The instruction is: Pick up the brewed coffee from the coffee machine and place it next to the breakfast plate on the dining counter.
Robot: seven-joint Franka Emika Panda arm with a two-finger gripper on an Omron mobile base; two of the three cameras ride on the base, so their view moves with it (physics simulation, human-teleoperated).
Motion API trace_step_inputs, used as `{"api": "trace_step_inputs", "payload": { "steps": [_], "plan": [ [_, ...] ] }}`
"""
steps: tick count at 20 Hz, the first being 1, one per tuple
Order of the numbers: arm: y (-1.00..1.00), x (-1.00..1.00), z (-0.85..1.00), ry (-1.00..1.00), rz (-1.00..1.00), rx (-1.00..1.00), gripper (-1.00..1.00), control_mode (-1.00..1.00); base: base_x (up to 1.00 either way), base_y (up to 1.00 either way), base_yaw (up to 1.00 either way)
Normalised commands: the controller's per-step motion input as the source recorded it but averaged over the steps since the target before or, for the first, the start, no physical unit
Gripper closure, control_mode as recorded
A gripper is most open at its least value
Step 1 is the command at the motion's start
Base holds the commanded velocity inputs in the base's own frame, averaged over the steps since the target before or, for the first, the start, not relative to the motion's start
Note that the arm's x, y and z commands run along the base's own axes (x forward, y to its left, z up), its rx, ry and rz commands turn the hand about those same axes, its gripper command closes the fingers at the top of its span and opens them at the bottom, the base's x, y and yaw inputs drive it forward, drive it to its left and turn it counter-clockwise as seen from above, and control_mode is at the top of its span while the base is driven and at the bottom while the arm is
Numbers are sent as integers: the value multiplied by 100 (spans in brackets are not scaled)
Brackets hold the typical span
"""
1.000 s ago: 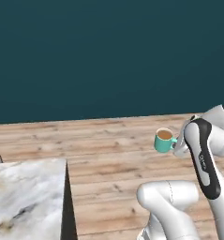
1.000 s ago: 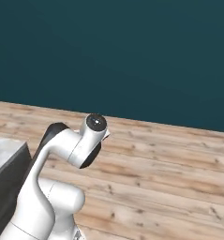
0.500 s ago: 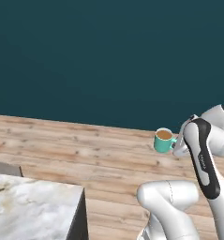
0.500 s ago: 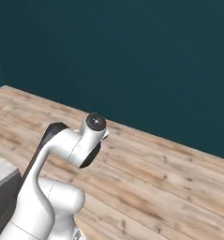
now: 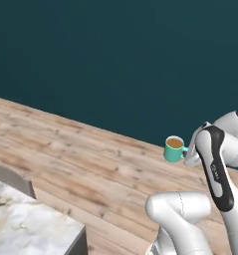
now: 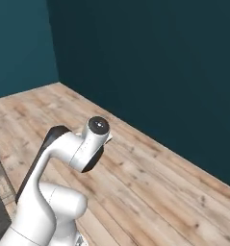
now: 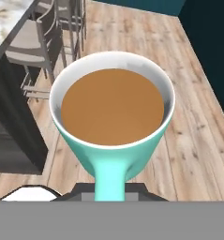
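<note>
Your base has turned, sliding the marbled worktop (image 5: 26, 226) lower left; fingers clamped on the mug (image 5: 175, 148) handle, coffee level, plate not reached yet

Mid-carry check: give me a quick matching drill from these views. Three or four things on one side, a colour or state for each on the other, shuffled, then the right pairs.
Things:
1. mug
2. wall
3. floor
4. counter

Colours or states:
A. pale wooden planks
B. white-grey marbled stone
C. teal, full of brown coffee, held by its handle in the gripper
D. plain dark teal

Pairs: 1-C, 2-D, 3-A, 4-B
</note>
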Motion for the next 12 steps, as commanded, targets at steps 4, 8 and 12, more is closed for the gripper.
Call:
{"api": "trace_step_inputs", "payload": {
  "steps": [4, 8, 12],
  "plan": [
    [0, 0, 0, 0, 0, 0, 100, 100, 83, -26, 57],
    [0, 0, 0, 0, 0, 0, 100, 100, 89, -20, 59],
    [0, 0, 0, 0, 0, 0, 100, 100, 96, -18, 58]
  ]
}}
